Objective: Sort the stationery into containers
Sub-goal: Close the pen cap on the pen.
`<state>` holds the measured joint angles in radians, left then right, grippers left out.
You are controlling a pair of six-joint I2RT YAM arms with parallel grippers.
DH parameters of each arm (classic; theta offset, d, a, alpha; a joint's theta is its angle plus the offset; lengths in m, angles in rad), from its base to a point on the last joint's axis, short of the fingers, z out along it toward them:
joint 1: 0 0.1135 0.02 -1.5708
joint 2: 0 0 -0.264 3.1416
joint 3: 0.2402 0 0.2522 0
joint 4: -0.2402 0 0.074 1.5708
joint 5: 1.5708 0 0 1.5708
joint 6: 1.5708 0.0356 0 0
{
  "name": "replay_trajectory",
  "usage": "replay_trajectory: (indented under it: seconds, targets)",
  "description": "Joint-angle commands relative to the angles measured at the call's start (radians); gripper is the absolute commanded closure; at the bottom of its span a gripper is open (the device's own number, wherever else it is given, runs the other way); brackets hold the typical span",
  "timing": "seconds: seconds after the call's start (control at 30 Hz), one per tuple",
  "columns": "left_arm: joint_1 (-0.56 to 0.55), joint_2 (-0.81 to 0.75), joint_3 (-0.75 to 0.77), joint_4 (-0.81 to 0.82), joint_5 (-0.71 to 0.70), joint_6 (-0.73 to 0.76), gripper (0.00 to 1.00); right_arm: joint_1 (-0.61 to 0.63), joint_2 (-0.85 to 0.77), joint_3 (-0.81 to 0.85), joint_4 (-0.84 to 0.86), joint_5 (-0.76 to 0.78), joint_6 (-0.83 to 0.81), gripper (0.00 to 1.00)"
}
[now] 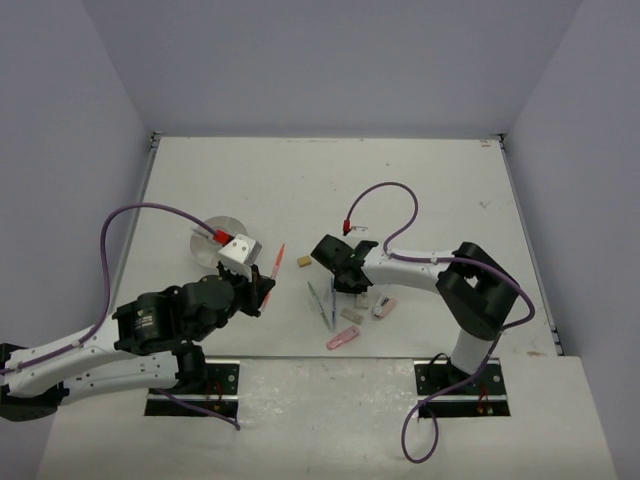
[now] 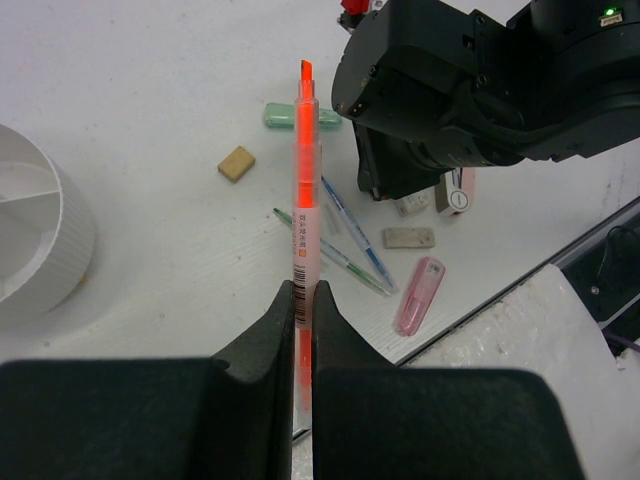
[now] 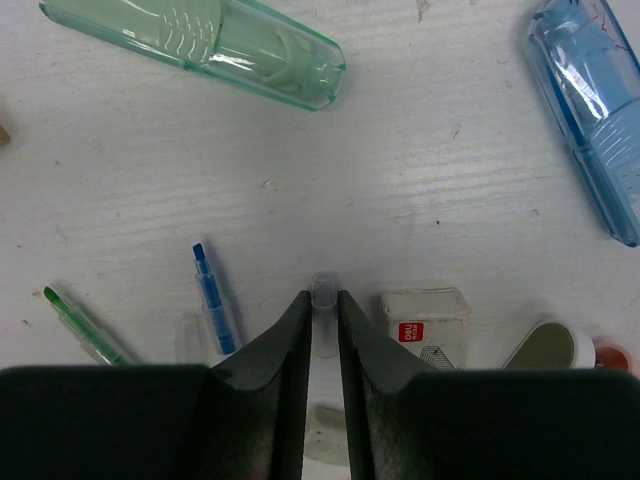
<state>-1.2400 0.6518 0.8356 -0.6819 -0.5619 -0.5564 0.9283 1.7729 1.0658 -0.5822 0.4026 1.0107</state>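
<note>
I have the orange pen (image 2: 305, 200) clamped in the left claw (image 2: 303, 295), lifted off the worktop (image 1: 420, 190) with its chisel tip pointing away from me. A white label with orange print and a barcode runs down its barrel; I cannot read the print, and the fingers cover the barrel's lower end.

The white holder (image 2: 50, 250) stands to the left of the pen. The left wrist view cuts it off, showing only part of its ribbed wall and inner dividers. From above, the left wrist hides part of it.

The right claw (image 3: 322, 300) is down over the loose pile. It is nearly closed on a clear pen end (image 3: 322, 292), and its fingers hide the rest of that piece. Just right of it lies a white eraser (image 3: 425, 318) with a red logo too small to read. A blue-tipped pen (image 3: 212, 300) and a green-tipped pen (image 3: 75, 320) lie to the left. The green marker (image 3: 200, 45) and blue marker (image 3: 590, 120) lie beyond, each cut off by the frame.

A pink marker (image 2: 418, 295), a grey eraser (image 2: 408, 237) and a tan eraser (image 2: 236, 163) lie apart on the white, faintly scuffed worktop. Plain pale grey-lilac walls (image 1: 320, 60) enclose it.
</note>
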Motion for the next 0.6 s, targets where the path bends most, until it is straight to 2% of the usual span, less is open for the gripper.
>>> replay_trajectory:
  seconds: [0.0, 0.07, 0.2, 0.27, 0.43, 0.53, 0.57]
  targets:
    - [-0.005, -0.001, -0.01, 0.02, 0.005, 0.026, 1.0, -0.002, 0.006, 0.0, 0.032, 0.016, 0.031, 0.82]
    - [-0.004, -0.003, -0.01, 0.019, 0.005, 0.026, 1.0, -0.002, 0.005, -0.006, 0.038, 0.016, 0.034, 0.84]
    - [-0.004, -0.001, -0.01, 0.019, 0.004, 0.025, 1.0, -0.002, -0.014, -0.009, 0.041, 0.015, 0.037, 0.98]
    - [-0.004, 0.0, -0.009, 0.02, 0.002, 0.023, 1.0, -0.003, -0.036, -0.007, 0.041, 0.018, 0.025, 1.0]
    - [-0.004, 0.043, -0.001, 0.033, -0.001, -0.042, 1.0, -0.002, -0.244, 0.001, 0.058, 0.032, -0.061, 1.0]
    - [-0.004, 0.071, -0.068, 0.164, 0.053, -0.129, 1.0, -0.002, -0.446, -0.077, 0.26, -0.018, -0.201, 1.0]
    - [-0.004, 0.071, -0.09, 0.271, 0.091, -0.139, 1.0, 0.0, -0.542, -0.103, 0.308, -0.023, -0.226, 1.0]
